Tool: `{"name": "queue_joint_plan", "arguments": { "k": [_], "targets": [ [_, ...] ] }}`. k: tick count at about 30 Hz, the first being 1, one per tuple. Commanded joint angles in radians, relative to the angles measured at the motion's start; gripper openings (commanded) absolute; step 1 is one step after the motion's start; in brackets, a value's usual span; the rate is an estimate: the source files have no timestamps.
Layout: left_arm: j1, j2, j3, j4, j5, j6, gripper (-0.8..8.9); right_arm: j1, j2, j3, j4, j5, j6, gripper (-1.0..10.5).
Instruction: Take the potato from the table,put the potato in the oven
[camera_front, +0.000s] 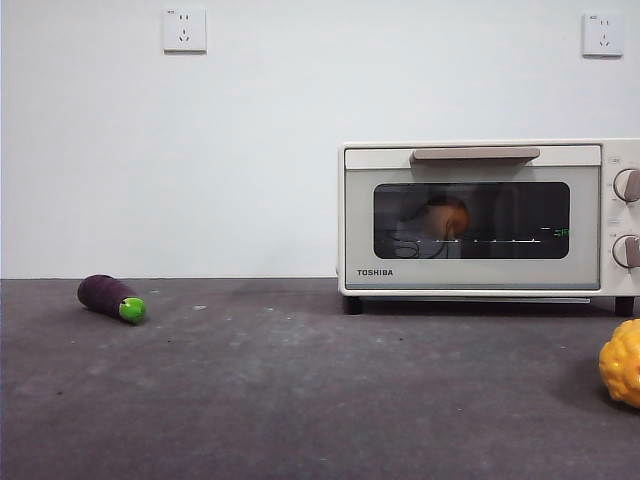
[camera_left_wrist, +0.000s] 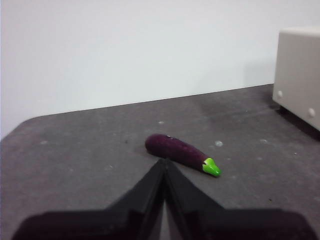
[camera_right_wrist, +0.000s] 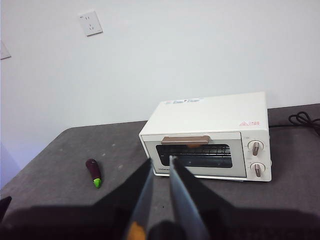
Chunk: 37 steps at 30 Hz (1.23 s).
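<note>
The potato (camera_front: 446, 216) is a dim orange-brown ball behind the dark glass of the cream oven (camera_front: 360, 230), on its wire rack. The oven door is closed. The table (camera_front: 300, 400) spreads dark grey in front. My left gripper (camera_left_wrist: 164, 161) is shut with nothing in it, hovering well back from the purple eggplant (camera_left_wrist: 177, 150). My right gripper (camera_right_wrist: 161, 159) hangs high and back from the oven (camera_right_wrist: 210, 117), its jaws a narrow gap apart and holding nothing. Neither gripper shows in the front view.
The eggplant (camera_front: 110, 297) lies at the table's left near the wall. A bumpy yellow-orange lump (camera_front: 623, 362) sits at the right edge, in front of the oven. A black cable (camera_right_wrist: 302, 120) lies behind the oven. Wall sockets (camera_front: 185, 30) are high up.
</note>
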Motion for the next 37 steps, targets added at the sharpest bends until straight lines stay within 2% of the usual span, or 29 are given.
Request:
{"name": "queue_joint_plan", "arguments": {
  "k": [1, 4, 9, 16, 37],
  "targets": [
    [0.002, -0.04, -0.048, 0.012, 0.005, -0.048, -0.04, 0.0, 0.003, -0.004, -0.024, 0.004, 0.0, 0.6],
    [0.004, -0.061, -0.075, -0.043, -0.008, -0.065, -0.04, 0.0, 0.003, -0.004, -0.024, 0.004, 0.0, 0.6],
    [0.005, -0.061, -0.075, -0.152, -0.033, -0.047, -0.04, 0.0, 0.003, -0.004, -0.024, 0.004, 0.0, 0.6],
    [0.005, -0.061, -0.075, -0.153, -0.032, 0.003, -0.04, 0.0, 0.003, -0.004, -0.024, 0.004, 0.0, 0.6],
    [0.005, -0.049, -0.074, -0.141, -0.029, 0.001, -0.04, 0.0, 0.004, -0.004, -0.024, 0.004, 0.0, 0.6]
  ]
}}
